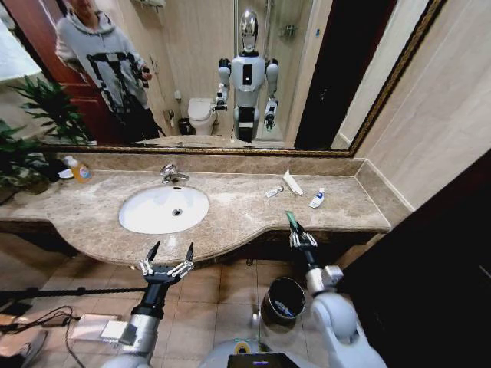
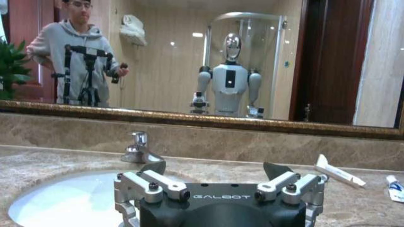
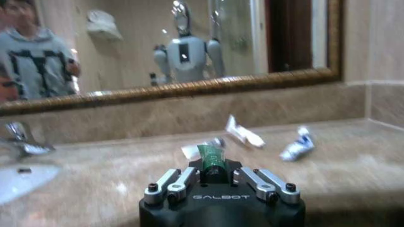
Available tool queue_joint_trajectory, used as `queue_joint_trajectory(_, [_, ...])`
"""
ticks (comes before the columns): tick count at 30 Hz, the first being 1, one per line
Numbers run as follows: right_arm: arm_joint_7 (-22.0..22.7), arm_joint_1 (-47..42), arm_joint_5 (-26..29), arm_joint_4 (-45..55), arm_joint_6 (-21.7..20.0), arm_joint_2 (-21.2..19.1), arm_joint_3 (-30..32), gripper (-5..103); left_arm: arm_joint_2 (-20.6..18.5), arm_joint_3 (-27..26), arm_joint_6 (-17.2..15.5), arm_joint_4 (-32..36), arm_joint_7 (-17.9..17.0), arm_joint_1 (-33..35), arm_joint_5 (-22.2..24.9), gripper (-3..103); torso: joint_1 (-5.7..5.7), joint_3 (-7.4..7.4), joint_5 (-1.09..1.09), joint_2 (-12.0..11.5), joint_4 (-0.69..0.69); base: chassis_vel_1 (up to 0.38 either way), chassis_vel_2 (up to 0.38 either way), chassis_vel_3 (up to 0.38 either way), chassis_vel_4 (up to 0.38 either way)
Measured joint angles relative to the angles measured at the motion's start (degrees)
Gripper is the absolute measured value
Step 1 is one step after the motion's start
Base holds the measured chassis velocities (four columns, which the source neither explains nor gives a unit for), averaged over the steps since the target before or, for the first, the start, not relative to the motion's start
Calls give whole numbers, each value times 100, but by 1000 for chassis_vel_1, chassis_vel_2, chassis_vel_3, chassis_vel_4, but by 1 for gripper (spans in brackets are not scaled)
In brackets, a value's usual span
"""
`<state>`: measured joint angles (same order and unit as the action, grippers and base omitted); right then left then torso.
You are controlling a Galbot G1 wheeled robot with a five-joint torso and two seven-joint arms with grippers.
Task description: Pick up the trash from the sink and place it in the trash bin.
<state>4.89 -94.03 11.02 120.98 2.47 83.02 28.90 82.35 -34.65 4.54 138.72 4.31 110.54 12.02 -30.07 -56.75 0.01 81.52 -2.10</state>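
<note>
Green-and-black tube (image 3: 211,158) — clamped upright in right gripper (image 1: 295,232), at the counter's front edge, right of the sink (image 1: 163,208). Three more pieces of trash — white tube (image 1: 292,183), silvery sachet (image 1: 274,192), blue-marked tube (image 1: 317,199) — farther right of the sink. Left gripper (image 1: 169,254) fingers spread, just before the sink. Trash bin (image 1: 283,300) on the floor, below, right of the sink.

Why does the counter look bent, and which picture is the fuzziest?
Head view: the countertop's front edge is itself curved. Right wrist view: softest, tubes smeared. Left wrist view: sharper, faucet glinting.
</note>
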Motion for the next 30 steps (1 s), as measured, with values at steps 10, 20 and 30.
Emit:
queue_joint_trajectory(10, [77,-765,-259,-699,724,40,130,21,0,0,0,0,1,0,0,100,0,0,0,0,0,0,0,0,0])
queue_joint_trajectory(20, [-36,-417,-418,-2580,1106,3,21,21,0,0,0,0,1,0,0,100,-1,-1,-1,-1,0,0,0,0,0])
queue_joint_trajectory(30, [-261,556,-205,-4279,866,-84,-46,21,0,0,0,0,1,0,0,100,-1,-1,0,-1,0,0,0,0,0])
